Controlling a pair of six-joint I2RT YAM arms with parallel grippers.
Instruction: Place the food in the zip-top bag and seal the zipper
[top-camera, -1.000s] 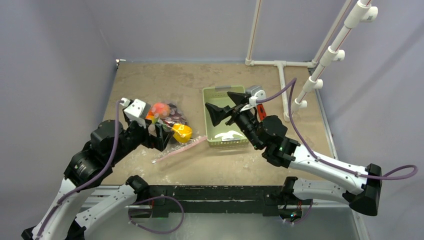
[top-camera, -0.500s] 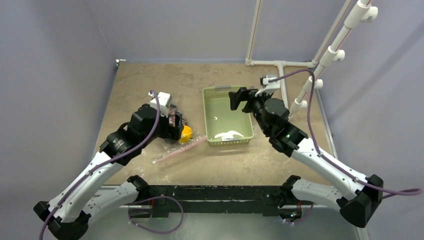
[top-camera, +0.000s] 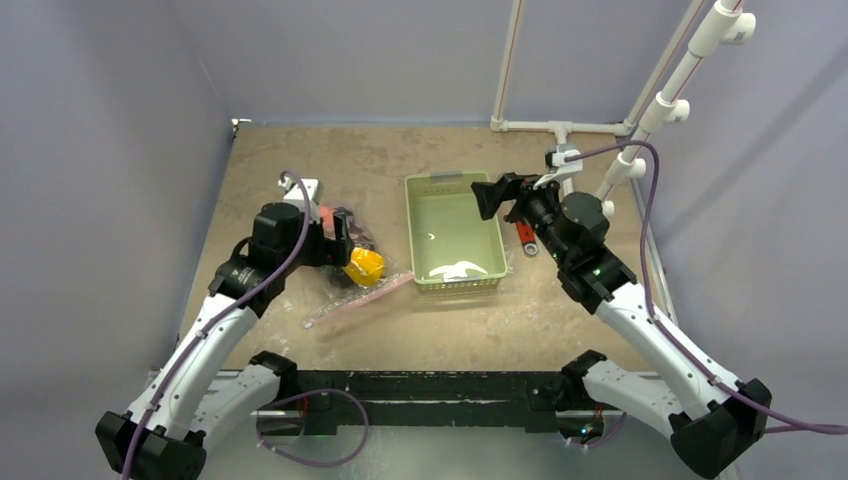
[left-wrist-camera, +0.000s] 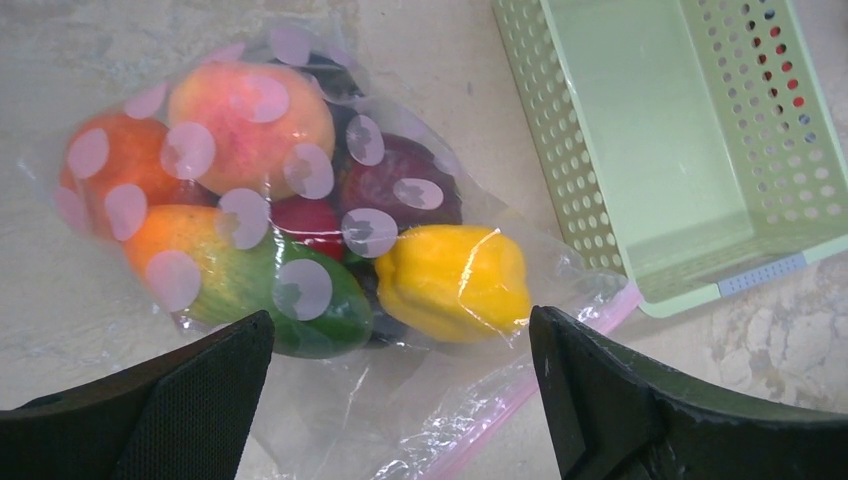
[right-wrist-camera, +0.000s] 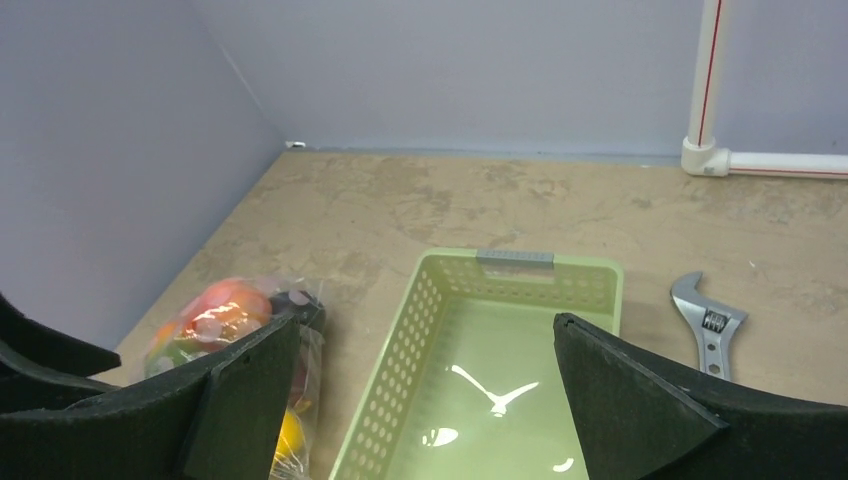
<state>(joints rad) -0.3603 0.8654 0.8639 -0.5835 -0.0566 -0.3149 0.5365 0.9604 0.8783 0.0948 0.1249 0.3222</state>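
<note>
The clear zip-top bag (left-wrist-camera: 300, 200) lies on the table left of the basket, with the food inside it. Through the plastic I see a peach (left-wrist-camera: 250, 110), an orange (left-wrist-camera: 100, 165), a dark plum (left-wrist-camera: 400, 185), a green piece (left-wrist-camera: 300, 300) and a yellow pepper (left-wrist-camera: 455, 280). The pink zipper (left-wrist-camera: 520, 400) runs along the bag's near mouth edge (top-camera: 360, 297); I cannot tell whether it is pressed shut. My left gripper (left-wrist-camera: 400, 330) hovers open above the bag (top-camera: 345, 255), holding nothing. My right gripper (right-wrist-camera: 425, 325) hangs open and empty above the basket's far right.
An empty light green slotted basket (top-camera: 412, 240) stands mid-table (right-wrist-camera: 520, 275). A red-handled wrench (top-camera: 525, 238) lies right of it (right-wrist-camera: 710, 325). White pipe framing (top-camera: 565, 150) runs along the back right. Walls close in the left and back.
My left arm has come down and swung forward over the bag. My right arm has drawn back from over the basket toward the right rear. Both grippers stayed open.
</note>
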